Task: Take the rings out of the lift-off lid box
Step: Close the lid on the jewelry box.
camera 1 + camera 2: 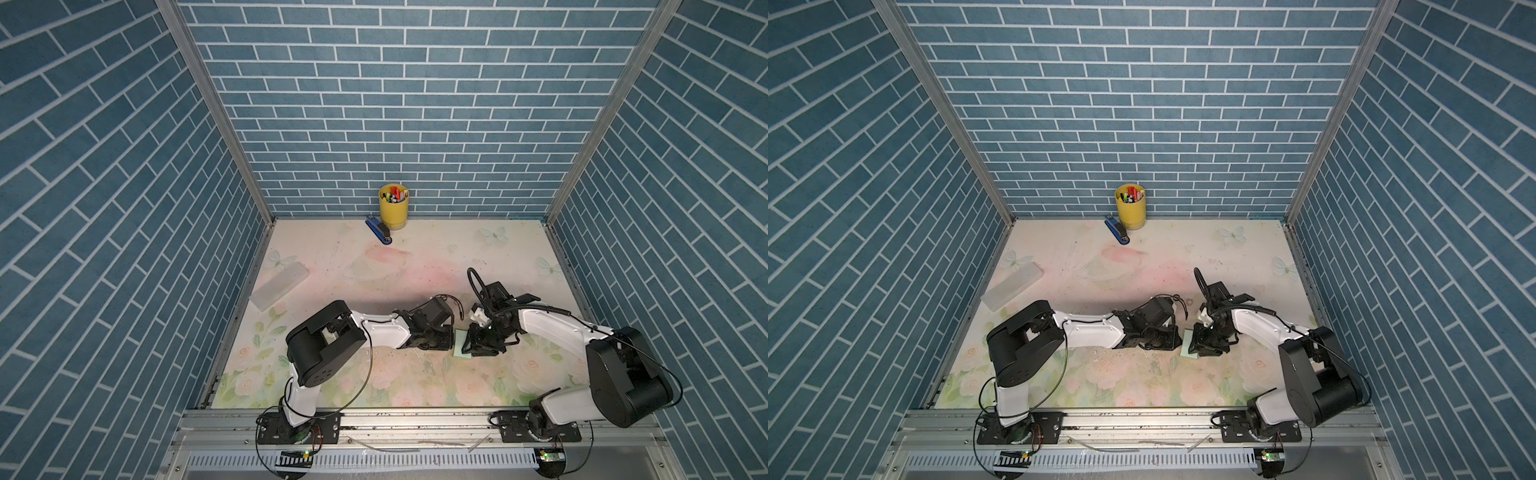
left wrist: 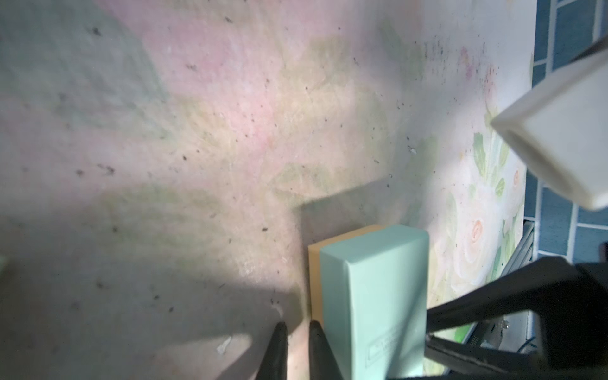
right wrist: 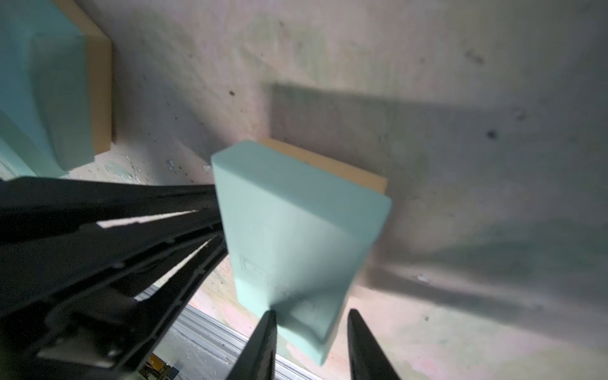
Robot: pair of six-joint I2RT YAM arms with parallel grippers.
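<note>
Your left claw [image 2: 297,326] is clenched on nothing, its tips beside the tan base of the mint-green box [image 2: 375,283] at the surface's [image 1: 395,386] front middle. Your right claw [image 3: 311,314] straddles the lid's corner with its fingers apart; I cannot tell if it grips. The rings don't show, as the lid is on. Far back sit a stapler [image 1: 379,230] and a yellow pen cup [image 1: 393,210].

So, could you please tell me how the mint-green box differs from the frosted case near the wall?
The mint-green box is opaque, green over a tan base; the frosted case is whitish and translucent. The case looks longer than the box. The box sits between the left pincer and right pincer; the case lies apart, untouched. Both are rectangular and rest on the table.
</note>
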